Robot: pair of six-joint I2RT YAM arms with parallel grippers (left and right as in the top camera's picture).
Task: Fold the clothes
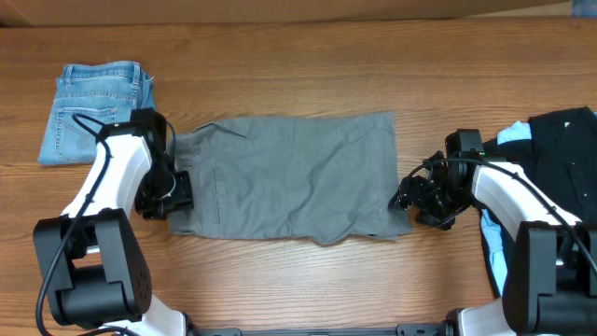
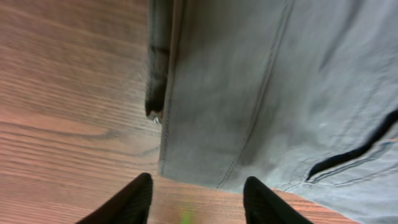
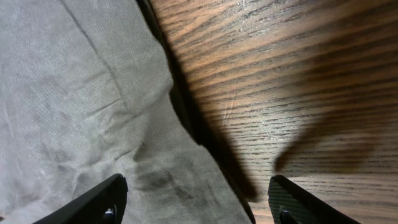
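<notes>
Two ends of the grey-khaki shorts [image 1: 298, 173], spread flat midway between the left and right edges of the desk [image 1: 298, 65], each have a tool beside them. The left tool [image 1: 171, 194] and right tool [image 1: 410, 198] stand released and empty, likely poised to pinch both ends for folding.

In the overhead view, the end of the grey shorts [image 1: 289, 173] under the left hand [image 1: 173, 194] is covered. A corner of the denim shorts [image 1: 89, 103] is hidden by the left arm [image 1: 117, 163]. A dark garment [image 1: 564, 140] is cut off by the picture's edge. A light blue item [image 1: 492, 247] beside it is largely masked by the right arm [image 1: 508, 191].

The left wrist view is blurred, and the fingers [image 2: 130, 202] are cut by the bottom edge. The fingers [image 3: 93, 202] of the right hand [image 3: 198, 186] are likewise cut off. In both wrist views the shorts run beyond the frame.
</notes>
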